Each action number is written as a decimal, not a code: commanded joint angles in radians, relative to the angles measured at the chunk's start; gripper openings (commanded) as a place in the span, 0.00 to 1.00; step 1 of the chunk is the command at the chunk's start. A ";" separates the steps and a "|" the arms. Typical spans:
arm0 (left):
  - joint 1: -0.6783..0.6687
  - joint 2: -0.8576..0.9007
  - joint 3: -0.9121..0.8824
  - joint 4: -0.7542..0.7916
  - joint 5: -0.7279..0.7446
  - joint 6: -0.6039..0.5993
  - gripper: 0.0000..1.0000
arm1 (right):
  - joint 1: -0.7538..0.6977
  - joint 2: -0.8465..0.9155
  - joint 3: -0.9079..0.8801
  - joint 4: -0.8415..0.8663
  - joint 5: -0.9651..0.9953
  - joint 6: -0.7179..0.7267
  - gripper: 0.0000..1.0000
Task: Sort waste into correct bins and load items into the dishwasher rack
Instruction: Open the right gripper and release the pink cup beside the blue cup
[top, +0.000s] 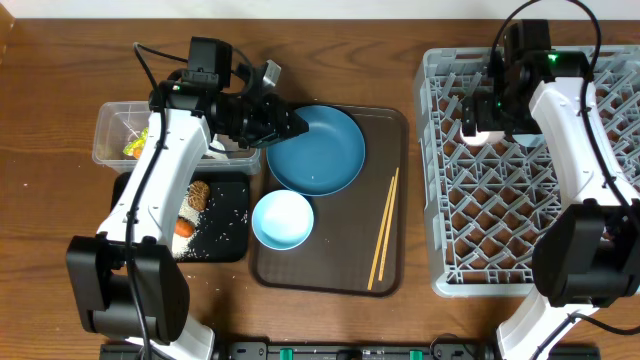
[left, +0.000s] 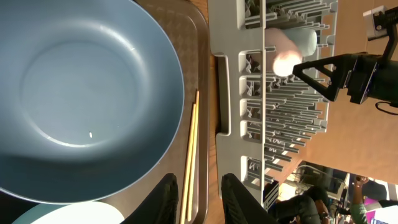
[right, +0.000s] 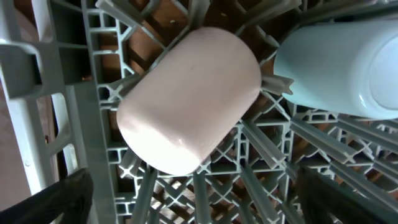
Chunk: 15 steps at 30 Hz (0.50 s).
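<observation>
Pink cup (right: 186, 99) lies in grey rack (right: 59, 124) w/ right pincer (right: 199, 208) spread wide

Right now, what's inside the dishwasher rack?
A pink cup lies on its side among the pegs of the rack, a light-blue cup beside it. From overhead the right arm covers part of the rack, so anything under it is hidden.
</observation>
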 joint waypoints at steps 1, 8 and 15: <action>0.002 -0.005 0.006 -0.003 -0.010 0.017 0.25 | -0.006 0.000 -0.003 0.016 0.001 0.003 0.97; 0.002 -0.005 0.005 -0.006 -0.052 0.024 0.25 | -0.014 -0.026 0.069 0.026 -0.148 -0.044 0.85; 0.002 -0.005 0.005 -0.012 -0.055 0.024 0.25 | -0.005 -0.049 0.074 -0.031 -0.193 -0.049 0.03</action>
